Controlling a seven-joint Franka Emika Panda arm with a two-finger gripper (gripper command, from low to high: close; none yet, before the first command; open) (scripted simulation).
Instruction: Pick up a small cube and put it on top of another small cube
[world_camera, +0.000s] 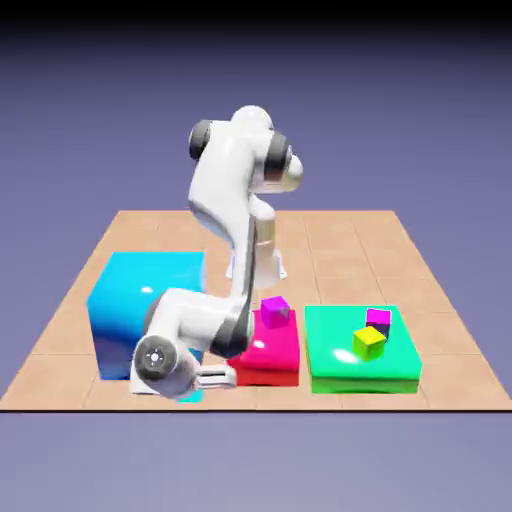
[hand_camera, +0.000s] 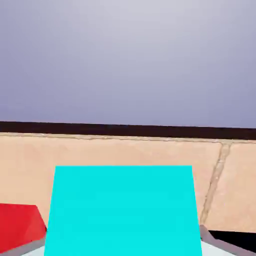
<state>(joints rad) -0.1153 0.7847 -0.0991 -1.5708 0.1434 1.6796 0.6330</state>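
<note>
My gripper (world_camera: 200, 384) sits low at the table's (world_camera: 440, 300) near edge, jaws closed on the small cube (hand_camera: 122, 210) (teal, filling my hand view between the fingertips), while the yellow cube (world_camera: 368, 342) waits toward the exterior view's right on the green block (world_camera: 340, 365).

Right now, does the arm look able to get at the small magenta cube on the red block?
Probably yes: the small magenta cube sits uncovered atop the red block, close by. But the fingers are shut on the small teal cube, so only stacking seems possible.
</note>
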